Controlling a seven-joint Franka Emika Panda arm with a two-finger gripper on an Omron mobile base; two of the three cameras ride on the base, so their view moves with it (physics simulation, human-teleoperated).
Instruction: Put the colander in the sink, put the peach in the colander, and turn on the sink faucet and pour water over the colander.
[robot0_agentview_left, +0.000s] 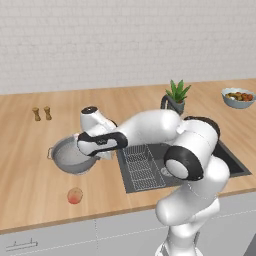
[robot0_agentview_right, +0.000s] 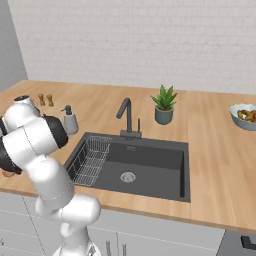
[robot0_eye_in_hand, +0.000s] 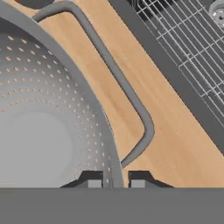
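1. Nearest the hand camera, the end effector (robot0_eye_in_hand: 113, 180) stands open around the rim of the colander (robot0_eye_in_hand: 48, 131), one finger inside the perforated wall and one outside, beside its looped side handle.
2. Seen from the left base camera, the colander (robot0_agentview_left: 70, 157) sits on the counter (robot0_agentview_left: 30, 165) just left of the sink (robot0_agentview_left: 235, 162), not yet in the basin.
3. The peach (robot0_agentview_left: 75, 195) lies on the counter in front of the colander, apart from it.
4. The sink faucet (robot0_agentview_right: 126, 116) stands behind the basin; no water runs.
5. Judgement: step one, the colander grasp, is not yet closed. The next move calls for closing on the rim, then a lift clear of the counter edge, carrying across the wire rack (robot0_eye_in_hand: 188, 48) and lowering into the basin.
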